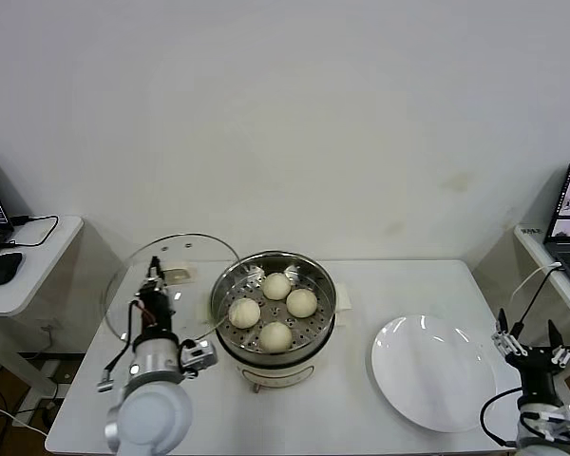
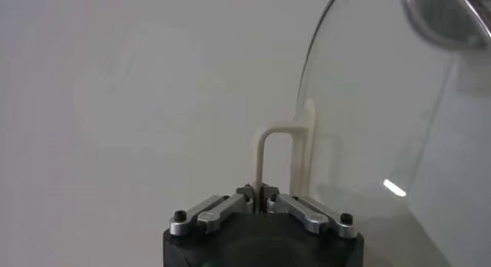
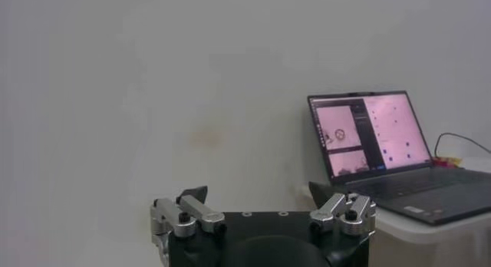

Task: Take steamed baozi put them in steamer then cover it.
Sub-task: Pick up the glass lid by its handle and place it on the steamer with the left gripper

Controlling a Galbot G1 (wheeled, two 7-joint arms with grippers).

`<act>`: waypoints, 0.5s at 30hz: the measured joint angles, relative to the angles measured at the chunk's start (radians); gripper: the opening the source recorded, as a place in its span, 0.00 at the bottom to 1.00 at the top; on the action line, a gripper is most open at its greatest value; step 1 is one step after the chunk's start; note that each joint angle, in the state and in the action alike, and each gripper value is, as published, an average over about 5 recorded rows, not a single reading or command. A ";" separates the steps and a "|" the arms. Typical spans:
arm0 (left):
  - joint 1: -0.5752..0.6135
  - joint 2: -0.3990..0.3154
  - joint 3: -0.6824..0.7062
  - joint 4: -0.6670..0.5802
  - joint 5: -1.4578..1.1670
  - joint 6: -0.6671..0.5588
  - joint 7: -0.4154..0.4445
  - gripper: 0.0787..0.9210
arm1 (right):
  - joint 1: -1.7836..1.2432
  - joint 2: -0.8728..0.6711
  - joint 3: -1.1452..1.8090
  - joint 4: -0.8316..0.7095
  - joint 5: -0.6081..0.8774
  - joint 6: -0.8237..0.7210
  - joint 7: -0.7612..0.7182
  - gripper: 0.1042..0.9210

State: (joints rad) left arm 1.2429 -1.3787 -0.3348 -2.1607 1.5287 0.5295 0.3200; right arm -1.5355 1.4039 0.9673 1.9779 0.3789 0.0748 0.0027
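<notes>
I get bright, even, soft room light with only faint shadows under the steamer [image 1: 275, 318] on the worktop [image 1: 361, 380]. A small glare spot sits on the glass cover [image 2: 383, 138]. Both wrist views look hazy, with the near hand parts soft.

open steamer [image 1: 275, 313] top unobstructed, raised cover [image 1: 171, 280] blocking its left, plate [image 1: 435, 372] occupying table [image 1: 351, 408] right

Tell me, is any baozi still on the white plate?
No, the white plate is bare; all four baozi sit in the steamer.
</notes>
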 measured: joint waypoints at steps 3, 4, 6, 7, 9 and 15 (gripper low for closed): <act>-0.018 -0.021 0.044 0.017 0.019 0.006 0.012 0.06 | 0.002 0.012 0.006 0.002 -0.018 0.002 0.000 0.88; -0.023 -0.029 0.059 0.023 0.026 0.008 0.016 0.06 | 0.003 0.016 0.007 0.002 -0.023 0.003 0.000 0.88; -0.033 -0.045 0.087 0.034 0.039 0.011 0.022 0.06 | 0.004 0.024 0.008 0.002 -0.033 0.005 0.000 0.88; -0.038 -0.053 0.101 0.041 0.046 0.013 0.024 0.06 | 0.005 0.027 0.009 0.002 -0.037 0.006 0.000 0.88; -0.049 -0.070 0.129 0.055 0.059 0.015 0.028 0.06 | 0.006 0.034 0.010 0.002 -0.045 0.007 0.000 0.88; -0.083 -0.121 0.202 0.104 0.093 0.024 0.041 0.06 | 0.011 0.053 0.015 -0.001 -0.062 0.006 0.000 0.88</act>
State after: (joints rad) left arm 1.1603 -1.4999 -0.1326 -2.0571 1.6215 0.5538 0.3612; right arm -1.5247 1.4570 0.9820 1.9764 0.3171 0.0810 0.0025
